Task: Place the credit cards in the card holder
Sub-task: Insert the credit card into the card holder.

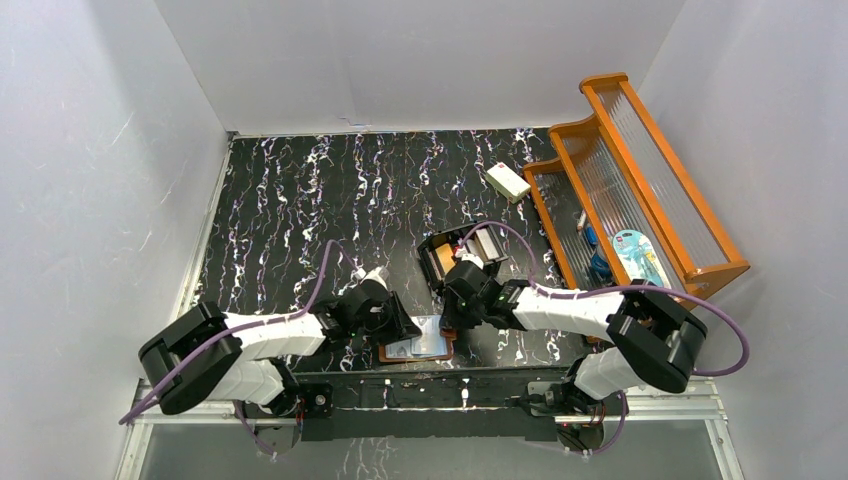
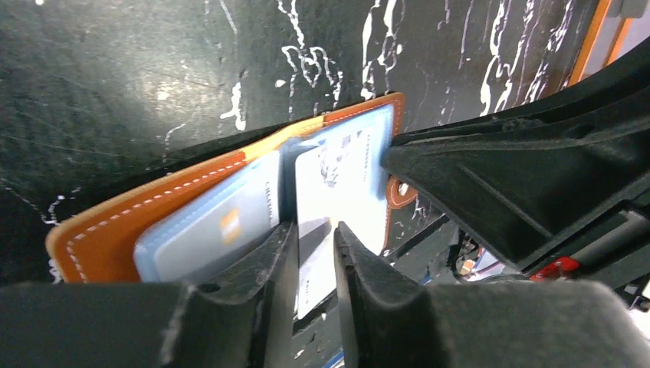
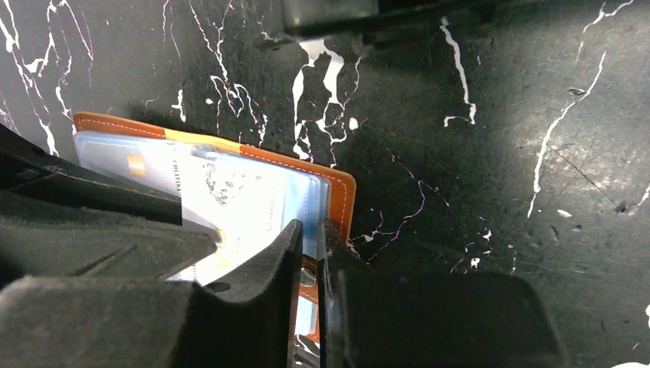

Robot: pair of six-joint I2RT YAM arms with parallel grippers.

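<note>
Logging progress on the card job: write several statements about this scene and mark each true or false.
1. The card holder lies open on the table. True.
2. The right claw pinches the card holder's edge. True.
3. The card holder holds no cards. False: a white card shows in one half, another card in the other.
4. The white block sits inside the black box. False: it lies on the table beyond the box.
5. The left claw is clamped fully shut. False: its fingers stand slightly apart.
</note>
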